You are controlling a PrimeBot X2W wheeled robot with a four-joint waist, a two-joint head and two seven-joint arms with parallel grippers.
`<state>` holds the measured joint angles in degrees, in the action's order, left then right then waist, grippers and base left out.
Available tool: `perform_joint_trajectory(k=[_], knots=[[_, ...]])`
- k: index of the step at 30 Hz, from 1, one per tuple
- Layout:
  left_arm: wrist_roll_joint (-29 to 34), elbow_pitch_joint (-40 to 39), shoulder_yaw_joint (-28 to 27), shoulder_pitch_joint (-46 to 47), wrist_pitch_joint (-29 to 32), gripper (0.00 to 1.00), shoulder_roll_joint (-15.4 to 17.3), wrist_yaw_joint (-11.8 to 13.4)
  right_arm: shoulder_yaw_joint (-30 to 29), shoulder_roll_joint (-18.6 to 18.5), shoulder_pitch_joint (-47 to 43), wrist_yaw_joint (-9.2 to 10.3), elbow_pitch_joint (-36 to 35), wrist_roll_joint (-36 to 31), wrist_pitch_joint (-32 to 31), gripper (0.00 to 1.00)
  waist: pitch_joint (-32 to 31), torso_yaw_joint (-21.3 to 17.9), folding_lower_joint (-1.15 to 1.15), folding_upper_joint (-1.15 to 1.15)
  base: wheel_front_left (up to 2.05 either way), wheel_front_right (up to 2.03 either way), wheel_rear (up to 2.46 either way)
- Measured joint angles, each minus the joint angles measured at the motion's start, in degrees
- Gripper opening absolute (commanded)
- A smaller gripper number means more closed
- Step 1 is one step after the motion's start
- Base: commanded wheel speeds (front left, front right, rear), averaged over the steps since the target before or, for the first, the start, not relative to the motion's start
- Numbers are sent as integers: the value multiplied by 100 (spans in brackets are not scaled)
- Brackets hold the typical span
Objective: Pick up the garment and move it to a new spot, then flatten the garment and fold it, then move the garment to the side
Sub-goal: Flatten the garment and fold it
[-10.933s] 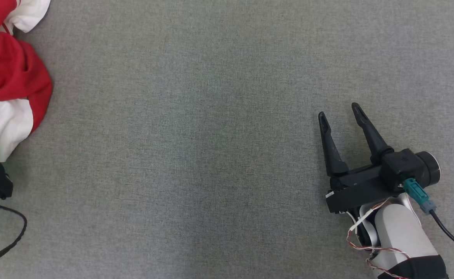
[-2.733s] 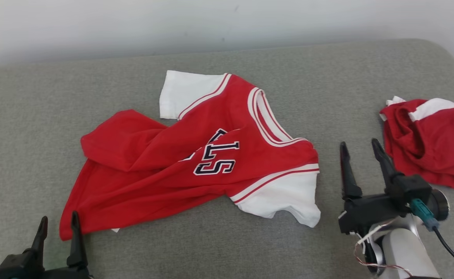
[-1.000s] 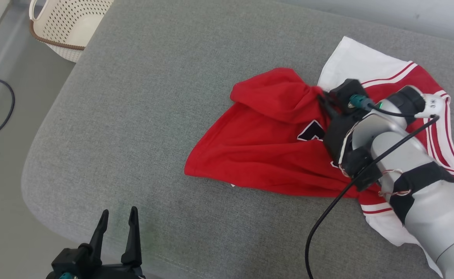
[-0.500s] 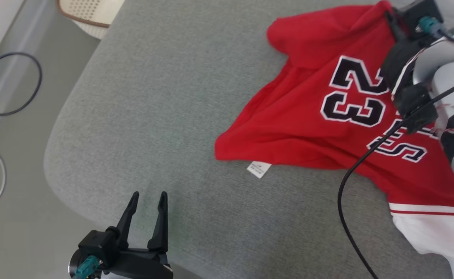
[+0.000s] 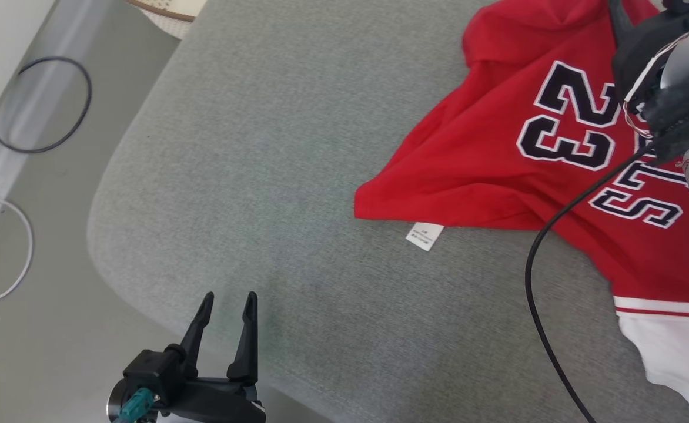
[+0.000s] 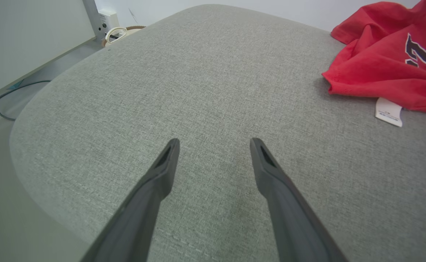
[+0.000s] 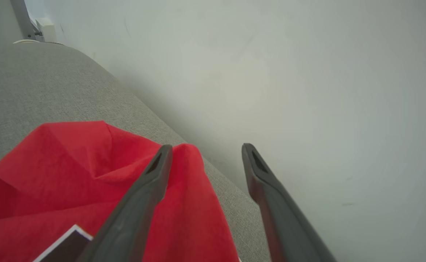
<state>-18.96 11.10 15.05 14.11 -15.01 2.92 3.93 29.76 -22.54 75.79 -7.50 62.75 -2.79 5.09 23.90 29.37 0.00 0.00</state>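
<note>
"Where is the red shirt lying?"

"The red shirt (image 5: 497,158) is lying on the grey cushion (image 5: 274,135), over on the cushion's right side. Its far fold is reaching toward the cushion's back edge, next to the wall (image 7: 307,91). The big black number 23 (image 5: 574,126) is facing up."

"What is that little white thing?"

"A white label (image 5: 425,236) is sticking out from under the shirt's hem and lying flat on the cushion. A white sleeve (image 5: 679,358) is showing close to the cushion's front edge, far to the right."

"Is the right gripper holding the shirt?"

"No. The right gripper (image 7: 207,146) is hanging over the shirt's far fold with its two fingers spread wide. Nothing is sitting between them. One finger is crossing in front of the red cloth, but I cannot tell if it is touching it. A black cable (image 5: 527,270) is hanging down from that arm, across the shirt."

"And the left gripper?"

"The left gripper (image 5: 230,296) is hovering at the cushion's front edge, near the rounded left corner, well apart from the shirt. Its fingers are spread wide too, and they are holding nothing."

"Is anything sitting past the cushion?"

"A pale basket (image 5: 171,17) is standing on the floor (image 5: 39,352), just beyond the cushion's left edge near the back."
</note>
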Motion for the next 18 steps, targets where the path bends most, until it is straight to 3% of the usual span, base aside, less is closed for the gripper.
perform_joint_trajectory(k=[9, 18], knots=[[214, 42, -287, 29, 0, 100, -5, -86, -910, 330, -609, 0, -210, 194, 867, 100, -161, -484, 0, -1, 0, 0, 0], [564, 204, -667, -159, 0, 100, -11, -241, -1610, 549, -2302, 0, -1449, 523, 989, 100, -634, -1318, -1, 0, 0, 0, 0]])
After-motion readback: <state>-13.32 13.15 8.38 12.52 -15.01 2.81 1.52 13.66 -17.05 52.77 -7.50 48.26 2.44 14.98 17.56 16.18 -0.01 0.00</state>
